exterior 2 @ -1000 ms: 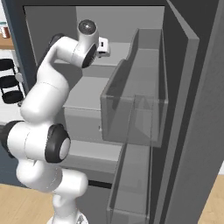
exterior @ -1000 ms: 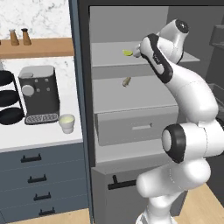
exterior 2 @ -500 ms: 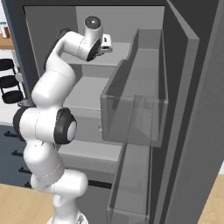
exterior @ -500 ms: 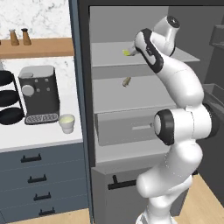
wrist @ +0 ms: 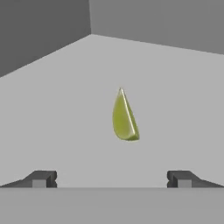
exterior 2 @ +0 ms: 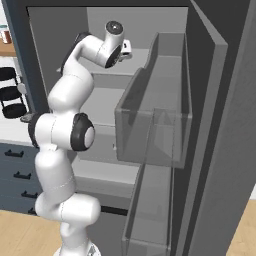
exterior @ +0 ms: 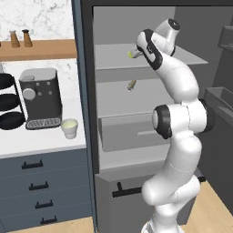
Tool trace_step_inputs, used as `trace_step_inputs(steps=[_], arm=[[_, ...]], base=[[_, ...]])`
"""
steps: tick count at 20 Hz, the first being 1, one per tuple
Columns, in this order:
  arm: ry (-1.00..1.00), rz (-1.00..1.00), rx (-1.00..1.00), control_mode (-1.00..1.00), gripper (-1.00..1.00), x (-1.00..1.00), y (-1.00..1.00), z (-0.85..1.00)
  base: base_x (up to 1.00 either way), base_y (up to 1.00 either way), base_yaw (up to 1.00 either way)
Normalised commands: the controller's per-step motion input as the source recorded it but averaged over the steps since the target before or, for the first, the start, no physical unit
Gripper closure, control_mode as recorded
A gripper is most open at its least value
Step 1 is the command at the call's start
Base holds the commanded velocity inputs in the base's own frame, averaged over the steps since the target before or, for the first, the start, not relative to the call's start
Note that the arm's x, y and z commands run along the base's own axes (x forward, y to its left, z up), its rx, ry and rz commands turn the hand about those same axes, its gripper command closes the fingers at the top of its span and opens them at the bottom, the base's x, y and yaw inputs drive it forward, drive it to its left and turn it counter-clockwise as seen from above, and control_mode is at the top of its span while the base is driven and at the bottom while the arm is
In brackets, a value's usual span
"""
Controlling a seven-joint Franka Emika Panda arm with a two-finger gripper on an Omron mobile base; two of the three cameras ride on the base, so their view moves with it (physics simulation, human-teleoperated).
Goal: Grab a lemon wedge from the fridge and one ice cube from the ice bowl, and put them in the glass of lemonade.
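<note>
I have the jaws (wrist: 111, 179) spread wide, and the small yellow-green lemon wedge (wrist: 124, 116) lies on the pale grey upper shelf (wrist: 65, 109) of the tall grey fridge (exterior: 84, 113), ahead of the jaws and roughly centred between them, nothing touching it yet.

My worry is the wedge itself: it is small and tapered and looks to rest on a curved side, so if one finger reaches it before the other it could skid or roll along the smooth shelf, out of the gap. Coming in too high, I judge the tips would close over its thin point and squeeze it out. Too low, and they scrape the shelf.

The white arm is stretched up and into the fridge, elbow bent, wrist turned so the hand points down at the shelf. The dull tan oblong bit (exterior: 132, 85) sits on the shelf below the jaws, and the cream-white cup of lemonade (exterior: 69, 128) stands on the tabletop, well apart to the left.
</note>
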Motion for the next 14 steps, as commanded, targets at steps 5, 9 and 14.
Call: trace_step_inputs(steps=[5,9,14], arm=[[0.00,0.03,-0.01,-1.00,-1.00,0.51,0.00,-0.06],[0.00,0.01,-0.03,-1.00,-1.00,0.47,0.00,-0.03],[0.00,0.00,-0.06,-1.00,-1.00,0.44,0.07,-0.07]], base=[[0.00,0.00,0.00],[0.00,0.00,0.00],[0.00,0.00,0.00]])
